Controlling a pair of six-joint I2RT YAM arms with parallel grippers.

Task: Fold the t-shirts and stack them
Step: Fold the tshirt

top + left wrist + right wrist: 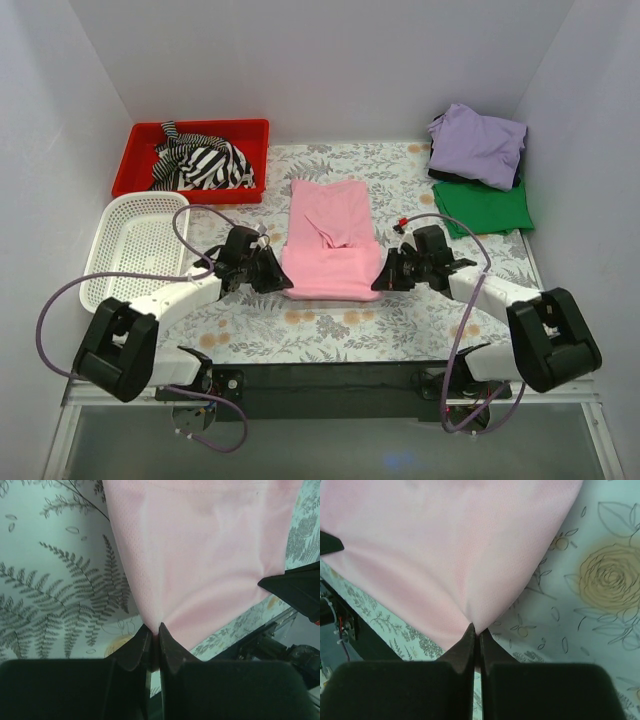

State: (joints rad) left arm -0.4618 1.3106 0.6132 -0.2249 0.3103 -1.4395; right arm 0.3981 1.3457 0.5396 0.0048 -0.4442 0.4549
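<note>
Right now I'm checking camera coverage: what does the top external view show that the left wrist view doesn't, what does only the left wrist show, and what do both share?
Only top external: the red plastic tray holding black-and-white striped clothing, the white mesh basket, the lavender cotton t-shirt and the green cotton t-shirt. Only left wrist: the left end effector close up, jaws shut on a corner of the light pink cotton t-shirt. Both: that pink shirt and the floral tablecloth.
</note>
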